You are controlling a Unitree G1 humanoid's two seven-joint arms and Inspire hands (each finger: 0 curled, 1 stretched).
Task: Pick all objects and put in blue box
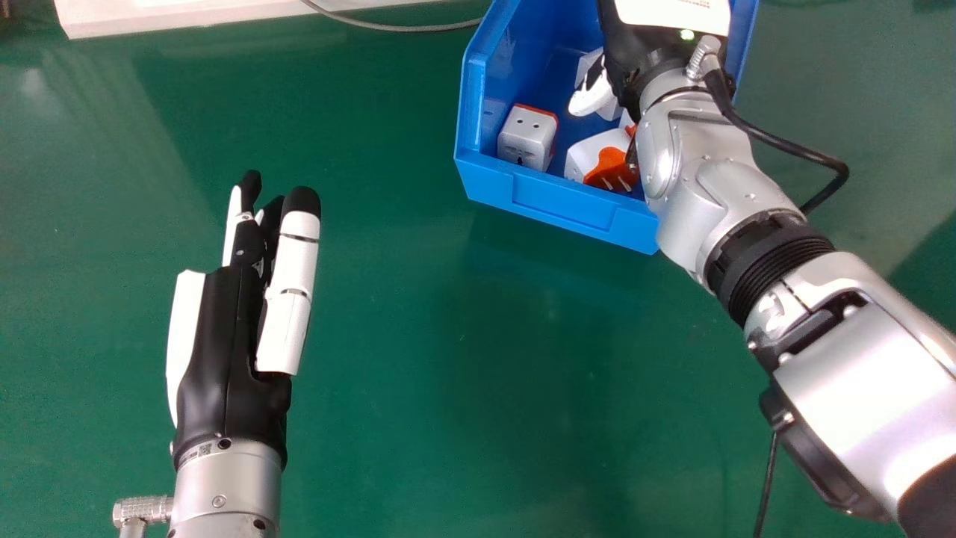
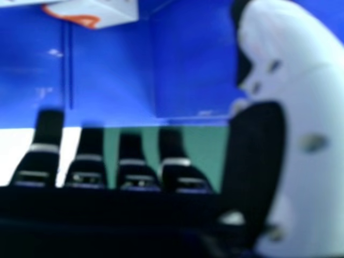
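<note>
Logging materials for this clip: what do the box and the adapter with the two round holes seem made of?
The blue open-topped box looks like smooth, semi-gloss moulded plastic, judging by its even colour and soft highlights. The white-and-orange block-shaped adapter is probably hard plastic too, with a satin sheen.

Table point(image 1: 388, 418): green surface, spans most of the head view. Pale streaks of reflected light at upper left; darker shadow near the middle. White flat-edged item point(image 1: 187, 16) lies along the far edge, left of centre; its full shape is cut off, identity unclear. Thin grey cable point(image 1: 403, 28) crosses that item's near edge, then curves rightward over the green. Right hand view: green beside a white area, blurred.
</note>
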